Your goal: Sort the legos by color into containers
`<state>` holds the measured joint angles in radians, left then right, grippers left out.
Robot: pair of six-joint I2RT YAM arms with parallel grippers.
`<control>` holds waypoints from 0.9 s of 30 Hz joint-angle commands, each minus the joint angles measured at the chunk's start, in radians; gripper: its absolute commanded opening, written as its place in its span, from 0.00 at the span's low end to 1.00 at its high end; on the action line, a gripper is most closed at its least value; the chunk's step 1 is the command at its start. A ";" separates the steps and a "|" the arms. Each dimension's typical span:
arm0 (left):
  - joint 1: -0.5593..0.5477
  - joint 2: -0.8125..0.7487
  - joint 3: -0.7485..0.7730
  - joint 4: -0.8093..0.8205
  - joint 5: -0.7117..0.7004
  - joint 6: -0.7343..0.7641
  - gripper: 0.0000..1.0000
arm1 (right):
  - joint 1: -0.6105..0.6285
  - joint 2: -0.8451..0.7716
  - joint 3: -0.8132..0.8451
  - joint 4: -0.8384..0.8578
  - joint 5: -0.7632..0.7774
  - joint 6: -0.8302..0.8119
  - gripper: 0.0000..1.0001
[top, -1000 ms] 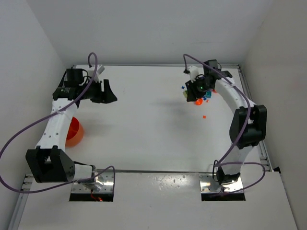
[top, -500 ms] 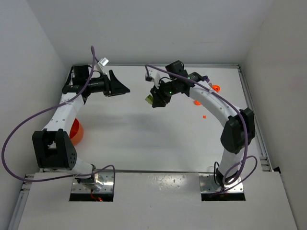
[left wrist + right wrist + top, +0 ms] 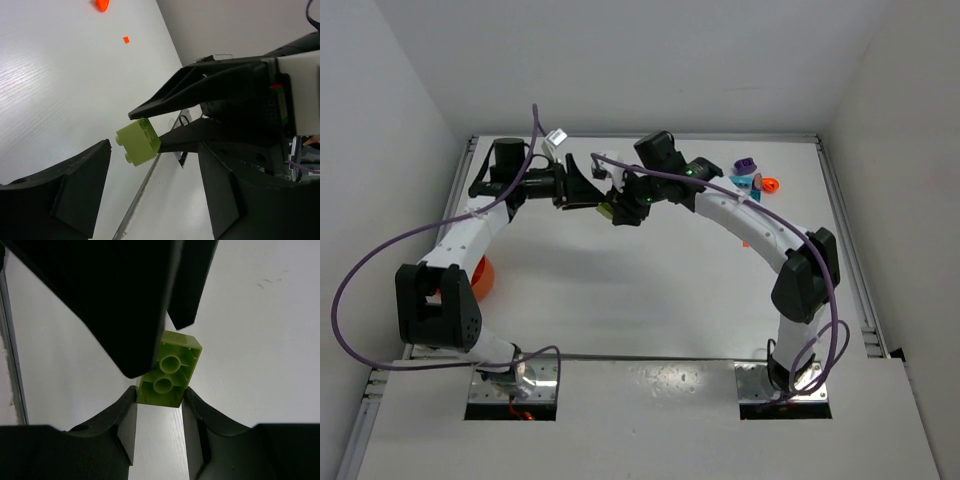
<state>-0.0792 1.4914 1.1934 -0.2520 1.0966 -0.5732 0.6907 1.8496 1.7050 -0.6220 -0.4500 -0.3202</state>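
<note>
My right gripper (image 3: 159,396) is shut on a yellow-green lego (image 3: 170,369), its hollow underside facing the camera. From the top view this lego (image 3: 608,211) hangs above the back middle of the table in the right gripper (image 3: 614,209). My left gripper (image 3: 588,186) faces it, open. In the left wrist view the lego (image 3: 138,141) sits just ahead of the left gripper (image 3: 155,167), near the mouth of its spread jaws and touching neither finger. The orange bowl (image 3: 481,278) lies at the left, partly hidden by the left arm.
Purple (image 3: 745,164), cyan (image 3: 742,181) and orange (image 3: 769,185) pieces lie at the back right. The left wrist view shows an orange piece (image 3: 102,5) and a tiny orange bit (image 3: 126,39) on the table. Purple cables loop off both arms.
The right arm has swung left from the back-right pile, carrying the green lego. The left arm has swung right to meet it, and its jaws have spread wider.
</note>
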 commanded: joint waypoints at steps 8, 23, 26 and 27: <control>-0.004 0.033 0.003 0.030 0.022 0.010 0.54 | 0.056 -0.004 0.079 0.067 0.066 -0.036 0.05; 0.128 -0.082 0.226 -0.414 -0.245 0.431 0.00 | -0.034 -0.081 -0.114 0.054 0.266 0.092 0.67; 0.205 -0.108 0.310 -0.563 -0.546 0.569 0.00 | -0.071 -0.173 -0.293 0.079 0.280 0.092 0.74; 0.225 -0.120 0.320 -0.591 -0.610 0.596 0.00 | -0.085 -0.173 -0.336 0.067 0.280 0.092 0.74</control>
<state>0.0803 1.4403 1.4368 -0.6518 0.7620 -0.1806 0.6315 1.7550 1.4540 -0.5617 -0.2070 -0.2527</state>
